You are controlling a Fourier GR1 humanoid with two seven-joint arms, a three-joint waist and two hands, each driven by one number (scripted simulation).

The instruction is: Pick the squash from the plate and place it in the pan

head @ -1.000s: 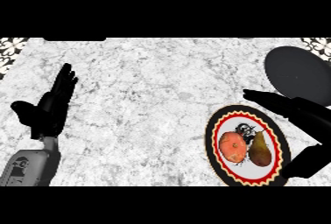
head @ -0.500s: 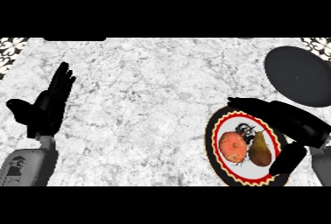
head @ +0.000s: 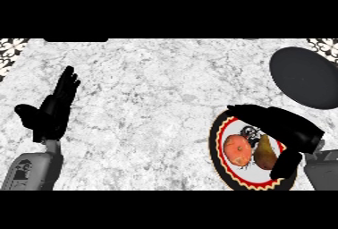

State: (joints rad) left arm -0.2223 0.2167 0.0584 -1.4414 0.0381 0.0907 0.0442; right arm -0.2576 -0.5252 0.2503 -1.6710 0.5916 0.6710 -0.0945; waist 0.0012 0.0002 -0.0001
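At the left of the counter (head: 152, 89), the left hand (head: 52, 112) rests open with its fingers straight and pointing away, holding nothing. Right of centre, on the near side, sits the plate (head: 221, 154) with its red scalloped border. It carries two things side by side: a round orange item (head: 236, 150) on the left and, touching or nearly touching it, the brownish pear-shaped squash (head: 265, 153) on the right. The right hand (head: 280, 127) arches over the far-right part of the plate, fingers spread across the far rim and the thumb reaching down at the near right of the squash. The hand is apart, not yet closed on anything. The dark pan (head: 307, 82) lies at the far right, apart from the plate.

The likely trouble is the squash's close neighbour: fingers closing from this angle could catch or nudge the orange item, or the tapered squash could slip out sideways as the hand closes. The pan is cut by the view's right edge, so judging the drop point may be awkward.

Compared with half a second ago, the right hand has moved further over the plate, and its thumb now flanks the squash. The left hand is unchanged.
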